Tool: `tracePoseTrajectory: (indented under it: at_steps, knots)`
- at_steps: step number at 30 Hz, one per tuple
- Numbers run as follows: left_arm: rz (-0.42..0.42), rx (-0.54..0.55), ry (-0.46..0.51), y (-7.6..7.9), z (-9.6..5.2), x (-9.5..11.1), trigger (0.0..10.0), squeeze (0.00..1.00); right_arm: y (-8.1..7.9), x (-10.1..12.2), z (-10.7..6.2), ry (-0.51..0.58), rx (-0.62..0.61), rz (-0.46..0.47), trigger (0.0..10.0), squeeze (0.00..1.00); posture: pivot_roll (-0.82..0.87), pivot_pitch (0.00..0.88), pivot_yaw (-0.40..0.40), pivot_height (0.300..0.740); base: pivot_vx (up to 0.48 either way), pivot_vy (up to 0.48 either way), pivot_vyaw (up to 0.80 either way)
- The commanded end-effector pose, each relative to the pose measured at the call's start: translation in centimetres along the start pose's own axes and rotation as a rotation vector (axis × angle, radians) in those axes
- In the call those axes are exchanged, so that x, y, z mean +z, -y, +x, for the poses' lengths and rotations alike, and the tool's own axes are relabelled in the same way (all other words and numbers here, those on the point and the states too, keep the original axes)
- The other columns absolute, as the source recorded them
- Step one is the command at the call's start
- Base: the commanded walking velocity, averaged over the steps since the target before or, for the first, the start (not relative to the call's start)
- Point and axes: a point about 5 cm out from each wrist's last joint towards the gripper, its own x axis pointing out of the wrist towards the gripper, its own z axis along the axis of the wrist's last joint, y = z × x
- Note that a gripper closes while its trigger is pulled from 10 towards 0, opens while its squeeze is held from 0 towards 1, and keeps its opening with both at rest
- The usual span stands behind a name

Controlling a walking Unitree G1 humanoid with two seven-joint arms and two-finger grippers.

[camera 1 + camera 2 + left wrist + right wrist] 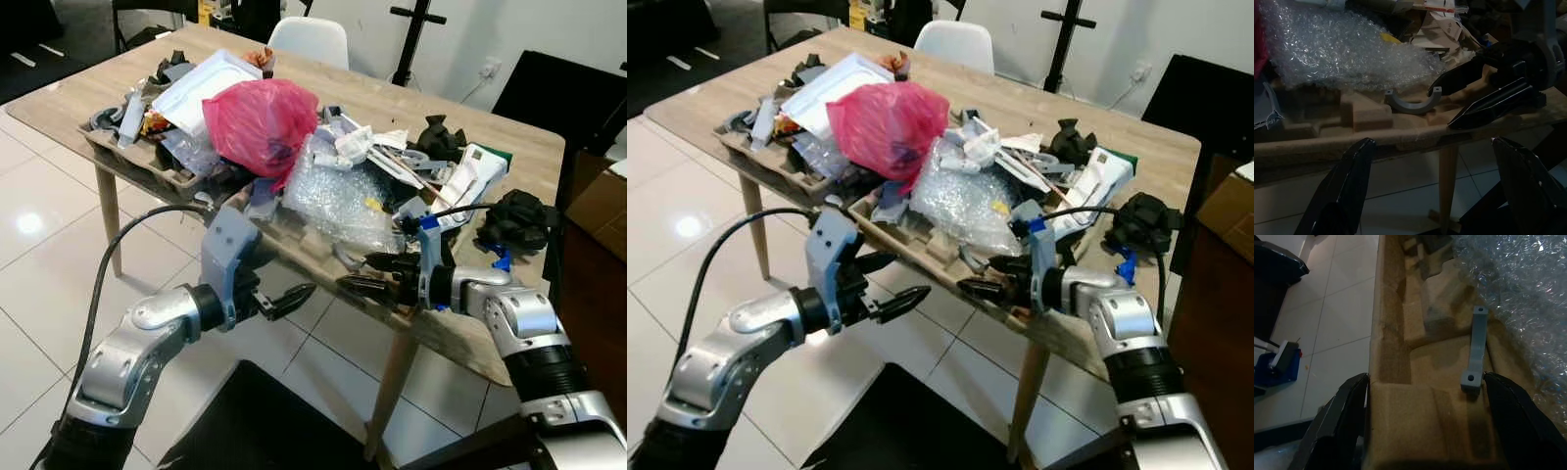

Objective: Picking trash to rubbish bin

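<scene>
A heap of trash covers the wooden table [509, 147]: a red plastic bag [260, 122], bubble wrap [338, 191], a white foam tray [201, 88] and brown pulp trays [911, 245]. A small grey curved clamp [1413, 100] lies in the nearest pulp tray [1396, 333], beside the bubble wrap. My right gripper [355, 270] is open at that tray's front end, one finger on each side of its corner, the clamp [1476, 347] just ahead. My left gripper [909, 276] is open below the table's front edge, holding nothing.
Black crumpled items [519, 220] and white packaging [470, 176] lie at the table's right end. A white chair [309, 39] stands behind the table, a cardboard box [602, 196] at the far right. White tiled floor [39, 225] spreads to the left. A dark shape [255, 421] sits low between my arms.
</scene>
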Motion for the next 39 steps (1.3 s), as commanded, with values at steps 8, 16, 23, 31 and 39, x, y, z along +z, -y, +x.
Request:
tracePoseTrajectory:
  at_steps: [8,16,23,31,39]
  knots:
    - [0.005,-0.007,-0.004,0.1,-0.2,-0.2,10.0,0.00,0.5,0.0,0.4,0.038,-0.036,0.044,4.9,0.00,-0.01,0.121,-0.005,0.740,0.000,0.000,0.00]
    - [0.012,-0.011,0.000,0.2,0.0,-0.2,10.0,0.00,0.5,0.3,0.6,0.049,-0.039,0.043,1.8,0.00,-0.01,0.110,-0.004,0.740,0.000,0.000,0.00]
    - [0.014,-0.011,0.000,0.1,0.1,-0.1,10.0,0.00,0.6,0.3,0.6,0.053,-0.043,0.036,0.0,0.00,-0.01,0.103,-0.002,0.740,0.000,0.000,0.00]
    - [0.017,-0.012,0.003,0.1,0.2,-0.1,10.0,0.00,0.6,0.8,0.5,0.085,-0.043,0.046,0.0,0.00,-0.01,0.102,-0.001,0.740,0.000,0.000,0.00]
    - [0.014,-0.021,0.015,-0.1,-0.2,0.2,10.0,0.00,0.0,5.0,-0.8,0.394,0.089,0.167,0.0,0.00,-0.01,0.099,-0.005,0.740,0.000,0.000,0.00]
